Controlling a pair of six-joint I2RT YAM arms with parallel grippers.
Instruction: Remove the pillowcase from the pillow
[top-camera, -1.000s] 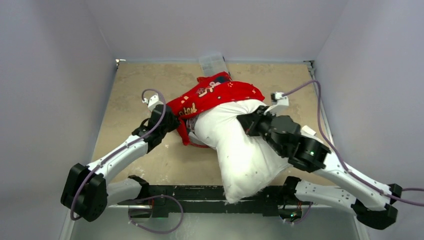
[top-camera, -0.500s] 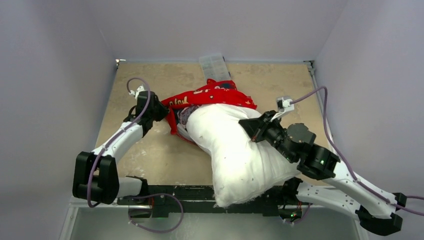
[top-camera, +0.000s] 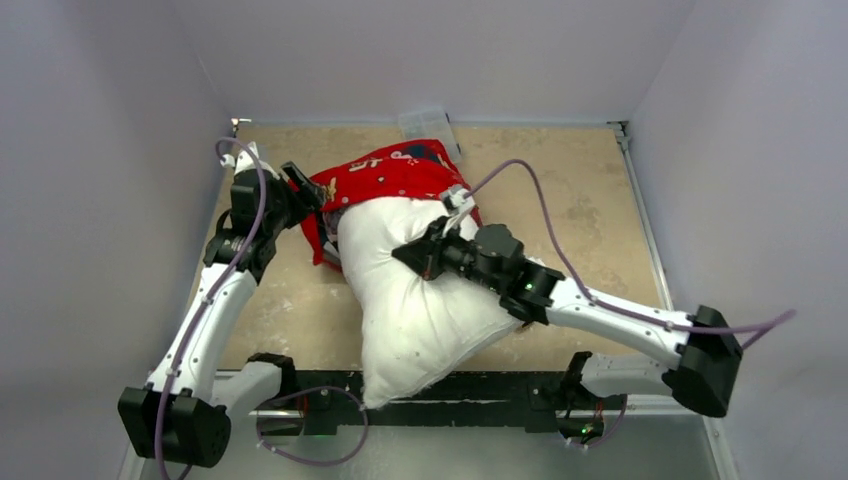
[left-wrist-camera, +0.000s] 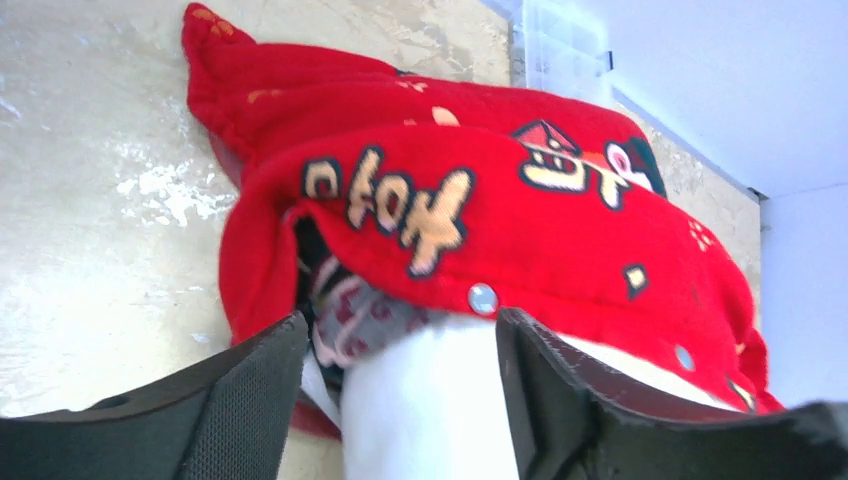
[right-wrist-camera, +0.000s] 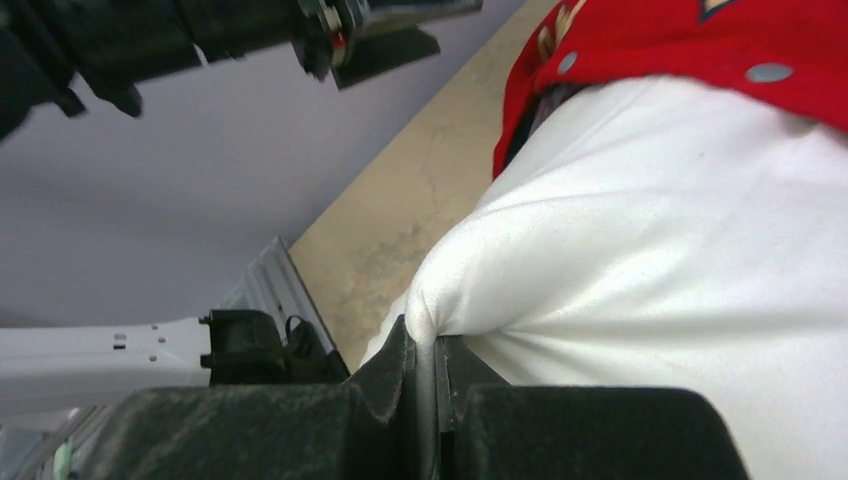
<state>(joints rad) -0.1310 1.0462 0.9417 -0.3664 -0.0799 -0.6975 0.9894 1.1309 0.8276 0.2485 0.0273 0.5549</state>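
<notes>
A beige, mottled stone-look tabletop (top-camera: 560, 180) fills the middle of the scene, scuffed with pale whitish patches near its left side. Plain pale lavender-grey walls (top-camera: 430, 50) close it in at the far end and along the left and right. A clear plastic box (top-camera: 427, 124) rests against the far wall. A black metal rail (top-camera: 470, 385) runs along the near edge. Lighting is even and soft.

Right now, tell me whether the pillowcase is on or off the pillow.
Partly on. The red pillowcase is bunched over only the far end of the pillow, most of which lies bare and white.
</notes>
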